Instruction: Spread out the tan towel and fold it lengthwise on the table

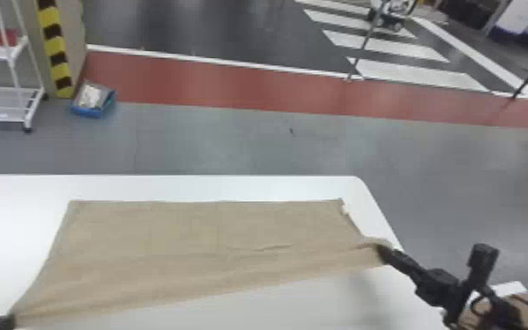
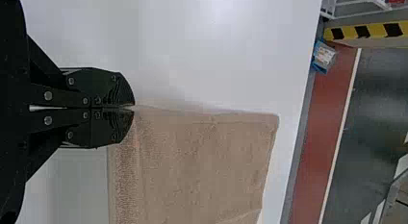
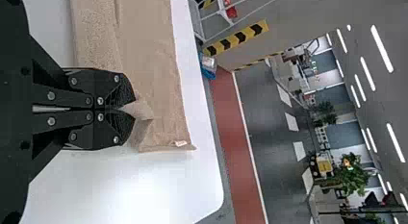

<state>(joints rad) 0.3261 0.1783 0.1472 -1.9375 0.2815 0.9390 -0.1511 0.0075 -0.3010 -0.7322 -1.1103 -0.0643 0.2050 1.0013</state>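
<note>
Tan towel [image 1: 197, 232] is lying largely spread on the counter [image 1: 215, 188]; jaws of the left gripper [image 2: 134, 107] and right gripper [image 3: 134, 110] are clenching its near edge's ends. Spreading is seemingly concluding, folding next requiring near edge over far.

The closed black tool [image 2: 132, 107] pinches a corner of the tan towel [image 2: 202, 161] at the white table [image 2: 192, 46].

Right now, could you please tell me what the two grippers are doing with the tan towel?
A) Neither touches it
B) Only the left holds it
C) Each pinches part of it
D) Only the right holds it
C: the left gripper and right gripper each pinch the towel.
</note>
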